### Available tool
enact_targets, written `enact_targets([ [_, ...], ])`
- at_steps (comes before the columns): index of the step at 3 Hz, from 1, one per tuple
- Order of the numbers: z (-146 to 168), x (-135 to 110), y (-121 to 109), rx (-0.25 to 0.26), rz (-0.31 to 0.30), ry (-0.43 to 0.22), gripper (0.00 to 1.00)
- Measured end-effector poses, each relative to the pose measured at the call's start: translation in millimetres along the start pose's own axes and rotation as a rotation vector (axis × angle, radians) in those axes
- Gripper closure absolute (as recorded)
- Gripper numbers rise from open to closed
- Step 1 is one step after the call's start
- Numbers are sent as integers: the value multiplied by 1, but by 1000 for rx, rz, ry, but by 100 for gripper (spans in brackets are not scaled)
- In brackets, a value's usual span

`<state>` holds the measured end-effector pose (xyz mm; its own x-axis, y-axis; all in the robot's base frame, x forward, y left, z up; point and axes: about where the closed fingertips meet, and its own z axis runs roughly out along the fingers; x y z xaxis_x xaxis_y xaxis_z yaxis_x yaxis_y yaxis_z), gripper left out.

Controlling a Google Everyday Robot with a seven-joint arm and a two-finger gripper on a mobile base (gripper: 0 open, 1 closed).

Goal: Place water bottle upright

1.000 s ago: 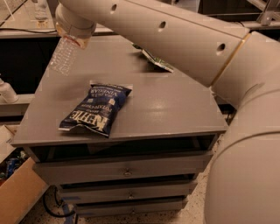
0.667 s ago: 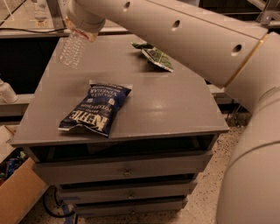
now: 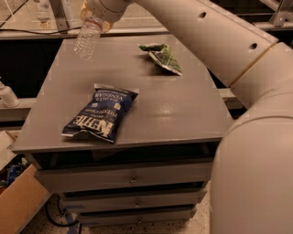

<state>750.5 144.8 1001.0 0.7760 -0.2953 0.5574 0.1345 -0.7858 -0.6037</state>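
The water bottle [image 3: 87, 39] is a small clear ribbed plastic bottle. It hangs in the air, tilted, its base pointing down and to the left over the far left part of the grey table [image 3: 183, 114]. My gripper [image 3: 94, 13] is at the top edge of the view, shut on the bottle's upper end, which hides the cap. My large beige arm reaches in from the right and crosses the upper right of the view.
A blue Kettle chip bag [image 3: 98, 114] lies flat at the table's front left. A green snack bag [image 3: 161, 55] lies at the table's far right. Drawers sit under the tabletop. A cardboard box [image 3: 18, 201] stands on the floor at left, and a white bottle [image 3: 7, 96] on a ledge.
The gripper with the bottle has shifted right and away, toward the table's far edge. The arm has swung aside and uncovered the green bag.
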Motion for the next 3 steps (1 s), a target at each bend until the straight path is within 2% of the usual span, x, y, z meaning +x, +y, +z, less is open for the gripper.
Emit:
enact_targets([
  [1,15,6,5,52,-48,-96,100],
  [2,2,24,-2,81,-122,-69,100],
  [3,2,24,-2,81,-122,-69,100],
])
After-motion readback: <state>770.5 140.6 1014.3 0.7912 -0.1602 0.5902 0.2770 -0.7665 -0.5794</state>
